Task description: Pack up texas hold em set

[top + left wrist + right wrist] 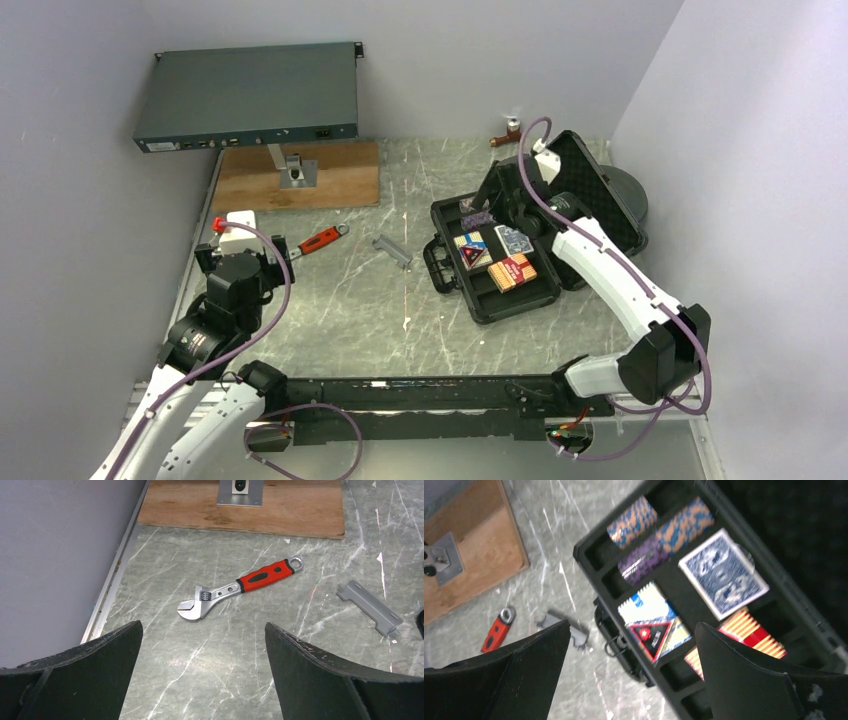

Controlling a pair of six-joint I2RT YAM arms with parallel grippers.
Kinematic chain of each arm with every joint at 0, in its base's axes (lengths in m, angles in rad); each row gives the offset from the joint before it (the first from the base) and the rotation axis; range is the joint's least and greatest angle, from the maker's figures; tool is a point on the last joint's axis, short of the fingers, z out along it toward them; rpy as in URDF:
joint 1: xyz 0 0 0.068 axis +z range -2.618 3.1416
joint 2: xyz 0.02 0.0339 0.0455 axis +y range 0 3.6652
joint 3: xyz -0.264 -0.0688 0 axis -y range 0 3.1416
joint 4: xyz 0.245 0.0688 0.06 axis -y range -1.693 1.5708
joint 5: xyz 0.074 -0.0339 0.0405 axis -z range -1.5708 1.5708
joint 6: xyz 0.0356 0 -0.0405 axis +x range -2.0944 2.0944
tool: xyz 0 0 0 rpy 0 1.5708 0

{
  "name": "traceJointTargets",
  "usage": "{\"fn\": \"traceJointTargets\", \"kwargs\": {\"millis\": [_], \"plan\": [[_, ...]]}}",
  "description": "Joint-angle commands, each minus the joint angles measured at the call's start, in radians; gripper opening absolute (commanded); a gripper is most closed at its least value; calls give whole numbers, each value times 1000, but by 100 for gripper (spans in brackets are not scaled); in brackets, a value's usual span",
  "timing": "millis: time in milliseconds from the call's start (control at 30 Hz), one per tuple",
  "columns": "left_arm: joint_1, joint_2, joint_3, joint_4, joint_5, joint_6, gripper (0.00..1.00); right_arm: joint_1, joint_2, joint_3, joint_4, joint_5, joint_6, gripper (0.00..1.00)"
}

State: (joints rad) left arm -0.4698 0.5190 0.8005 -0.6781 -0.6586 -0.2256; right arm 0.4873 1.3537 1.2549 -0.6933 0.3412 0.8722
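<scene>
While the left arm idles on its own side, the right pincer [633, 627] hangs over the open case [487, 308], fingers wide apart

The black case sits on the right half of the worktop [350, 310], its lid [603, 195] thrown back toward the right wall. In its slots lie the blue card box [723, 573] and the blue-yellow box [649, 605] with the red triangle [651, 632] resting on top. The red-orange box [751, 632] lies just beside them, and the striped chip stacks [631, 522] fill the far slots, a little blurred. The right fingers grip nothing. Over on the left, the left pincer [202, 626] is spread open too, holding nothing above the bare stone. The red-handled wrench [240, 587] lies just beyond it, with a grey bracket [370, 607] off to the right and the plywood board [280, 515] at the back
</scene>
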Motion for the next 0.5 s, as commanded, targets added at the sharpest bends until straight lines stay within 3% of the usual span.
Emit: {"fn": "traceJointTargets", "kwargs": {"millis": [0, 100, 333, 467], "plan": [[3, 2, 3, 25, 9, 5, 99, -2, -36, 91, 141, 197, -306, 97], [4, 4, 5, 25, 10, 5, 99, -9, -44, 98, 248, 248, -490, 94], [3, 22, -2, 36, 33, 9, 99, -140, 8, 231, 275, 204, -527, 91], [3, 37, 1, 36, 49, 11, 99, -269, 31, 305, 237, 55, -477, 88]]}}
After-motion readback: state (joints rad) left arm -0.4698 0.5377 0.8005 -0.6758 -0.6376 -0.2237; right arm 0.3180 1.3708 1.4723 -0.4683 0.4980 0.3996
